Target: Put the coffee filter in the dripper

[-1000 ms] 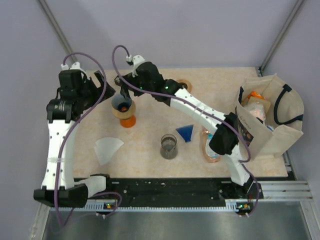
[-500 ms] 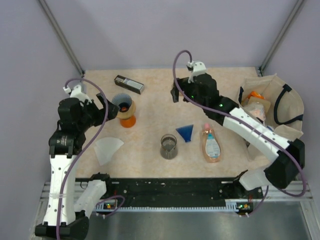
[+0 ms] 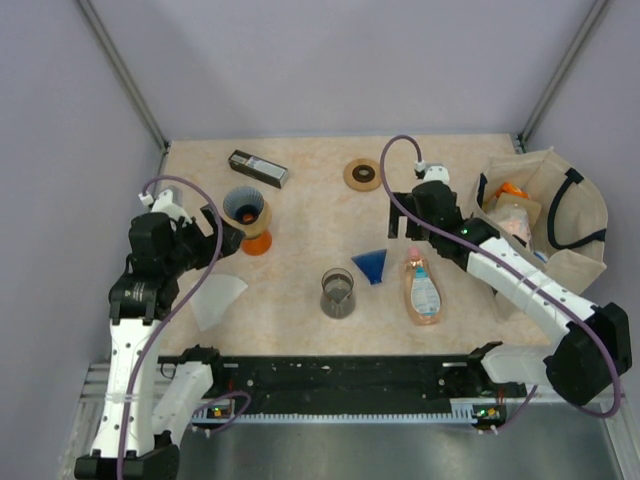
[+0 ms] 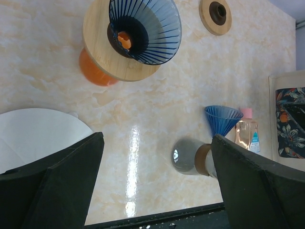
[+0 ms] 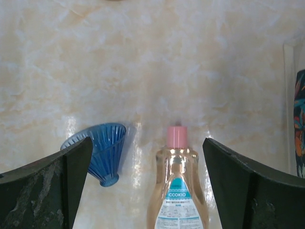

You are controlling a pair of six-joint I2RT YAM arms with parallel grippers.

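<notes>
Left gripper [image 4: 157, 191]: gapes wide and empty over the white paper coffee filter [image 4: 38, 136], lying flat near the upright blue ribbed dripper [image 4: 143, 28]. Right gripper [image 5: 147, 181]: spread too, seemingly holding nothing, above the clear pink-capped bottle [image 5: 176, 200].
</notes>
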